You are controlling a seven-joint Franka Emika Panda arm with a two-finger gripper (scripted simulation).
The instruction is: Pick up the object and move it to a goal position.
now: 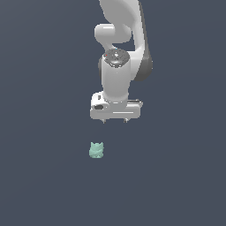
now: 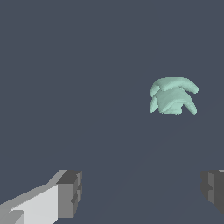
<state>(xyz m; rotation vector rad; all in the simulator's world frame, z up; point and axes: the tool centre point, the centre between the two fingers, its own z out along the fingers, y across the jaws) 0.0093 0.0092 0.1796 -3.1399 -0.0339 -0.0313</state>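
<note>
The object (image 1: 96, 150) is a small pale mint-green lumpy figurine with two little points on top, standing on the dark grey floor. My white gripper (image 1: 114, 120) hangs above it and a little toward the exterior view's right, well apart from it. Its fingers are spread wide and hold nothing. In the wrist view the object (image 2: 173, 96) lies beyond the fingertips, not between them. One grey finger pad (image 2: 70, 192) and the other pad (image 2: 213, 190) show far apart, with my gripper (image 2: 142, 192) empty.
The flat dark grey surface (image 1: 44, 176) runs all around. The white arm (image 1: 121, 48) rises above the gripper. No other object shows.
</note>
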